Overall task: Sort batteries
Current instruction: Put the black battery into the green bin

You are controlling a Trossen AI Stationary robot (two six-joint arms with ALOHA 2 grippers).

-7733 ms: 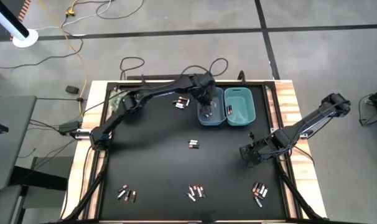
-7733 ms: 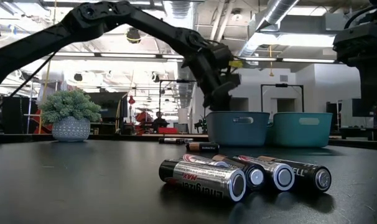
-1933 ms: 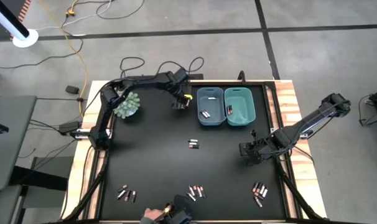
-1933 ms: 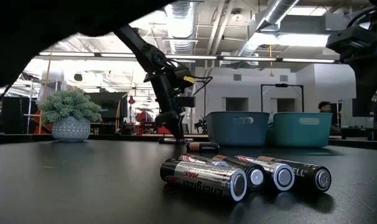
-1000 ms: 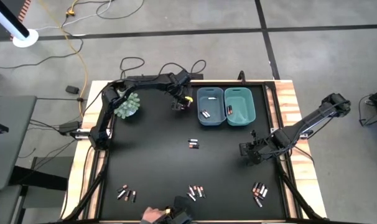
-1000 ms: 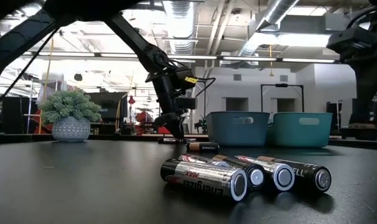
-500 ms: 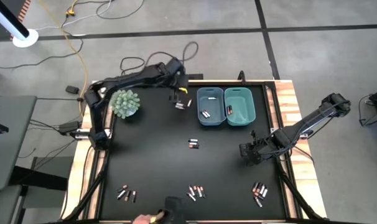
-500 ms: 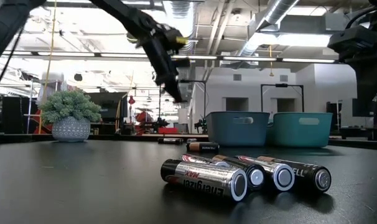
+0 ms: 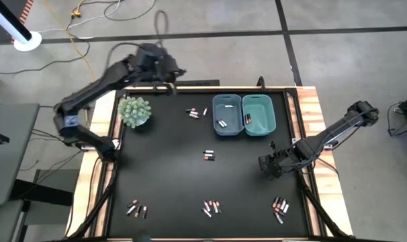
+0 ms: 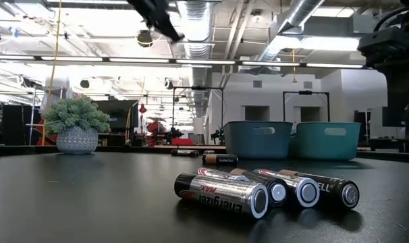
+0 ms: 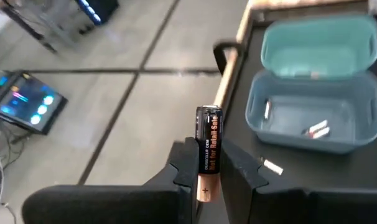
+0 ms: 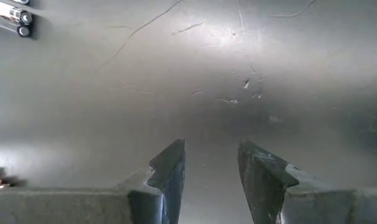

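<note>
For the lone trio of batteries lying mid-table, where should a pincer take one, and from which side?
Take one of the three batteries across its round body near mid-length, coming straight down from above. They lie flat and close side by side on the black table, so the fingers should probably straddle the length. The right pincer, open and idle, is the nearer one.

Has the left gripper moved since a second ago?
Yes. In the high view the left gripper, shut on a battery, has swung away from the bins, back past the table's far edge, toward the plant.
</note>
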